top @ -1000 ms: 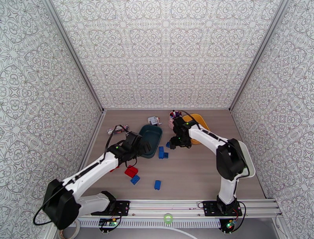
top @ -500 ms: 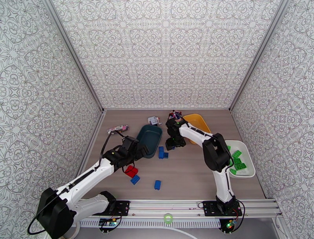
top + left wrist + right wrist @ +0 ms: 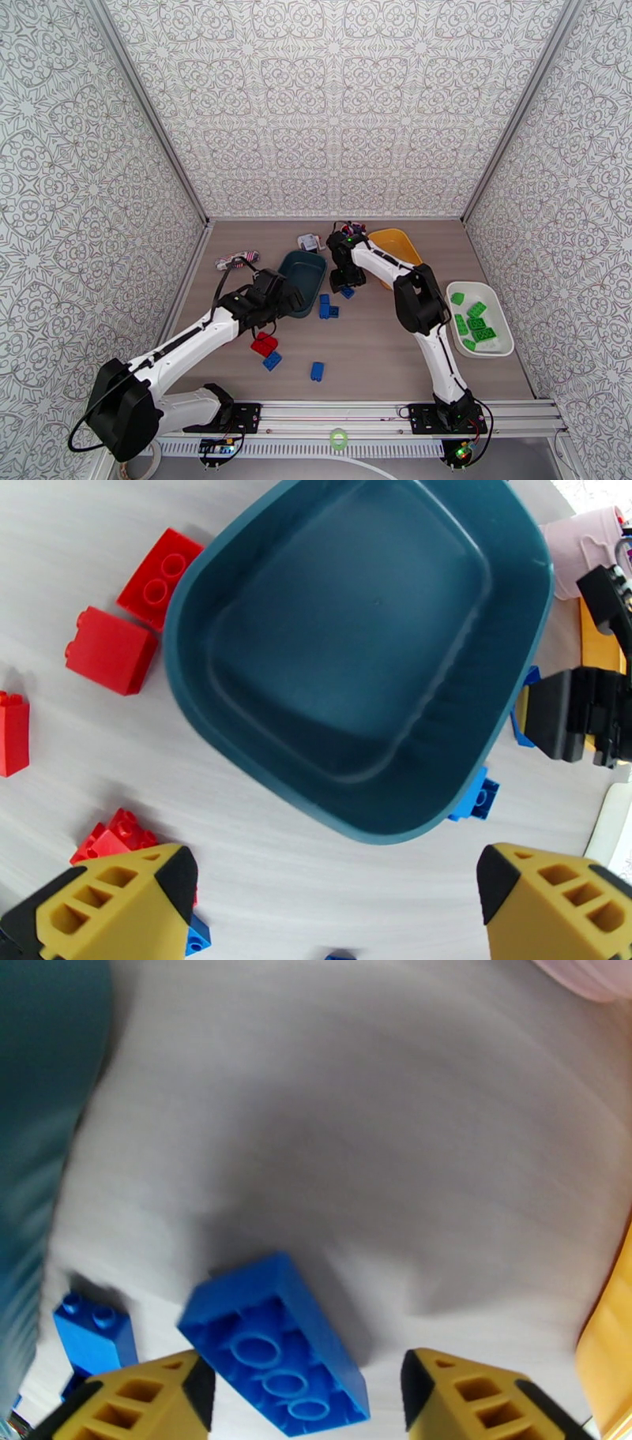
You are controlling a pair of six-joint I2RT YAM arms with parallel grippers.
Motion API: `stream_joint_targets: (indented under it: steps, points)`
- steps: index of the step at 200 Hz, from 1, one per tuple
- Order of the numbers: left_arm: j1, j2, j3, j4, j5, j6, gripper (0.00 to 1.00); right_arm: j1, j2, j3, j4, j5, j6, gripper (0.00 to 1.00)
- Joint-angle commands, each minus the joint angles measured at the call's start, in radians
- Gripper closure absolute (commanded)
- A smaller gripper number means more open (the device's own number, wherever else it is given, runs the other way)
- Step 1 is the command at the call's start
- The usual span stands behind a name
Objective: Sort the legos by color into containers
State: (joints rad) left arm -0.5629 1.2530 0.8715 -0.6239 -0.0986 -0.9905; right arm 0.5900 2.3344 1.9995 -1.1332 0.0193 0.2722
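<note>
My right gripper [image 3: 346, 283] hangs over an upside-down blue lego [image 3: 276, 1347] lying on the table between its yellow fingers [image 3: 126, 1398]. Its jaws are open, with a gap on the right side. Another blue lego [image 3: 91, 1331] lies to its left. My left gripper [image 3: 332, 910] stands open just short of the empty dark teal container [image 3: 355, 654]. Red legos [image 3: 110, 650] lie to the left of that container. The yellow container [image 3: 395, 245] is at the back. The white container [image 3: 496, 331] on the right holds several green legos [image 3: 476, 322].
Loose red [image 3: 265, 344] and blue legos [image 3: 317, 371] lie near the table's middle front. A striped packet [image 3: 237, 258] sits at the back left. A pink cup [image 3: 351, 231] of pens stands beside the yellow container. Side walls close in the table.
The right arm's elbow swung left, uncovering the white container. Its jaws narrowed around the blue lego. The left arm barely shifted.
</note>
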Motion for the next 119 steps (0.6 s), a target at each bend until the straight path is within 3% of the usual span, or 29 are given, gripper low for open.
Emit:
stream_joint_targets:
  steps: [1, 61, 119]
  points:
    - [-0.005, 0.021, 0.041, 0.005, 0.016, 0.026, 0.01, -0.002, 0.028, 0.044, -0.043, 0.004, 0.002, 0.40]
    - [-0.015, 0.104, 0.126, 0.008, 0.037, 0.070, 0.01, -0.006, -0.024, -0.034, -0.005, -0.022, 0.010, 0.62]
    - [-0.059, 0.268, 0.293, 0.028, 0.059, 0.148, 0.01, -0.048, -0.222, -0.157, 0.038, -0.055, 0.074, 0.65]
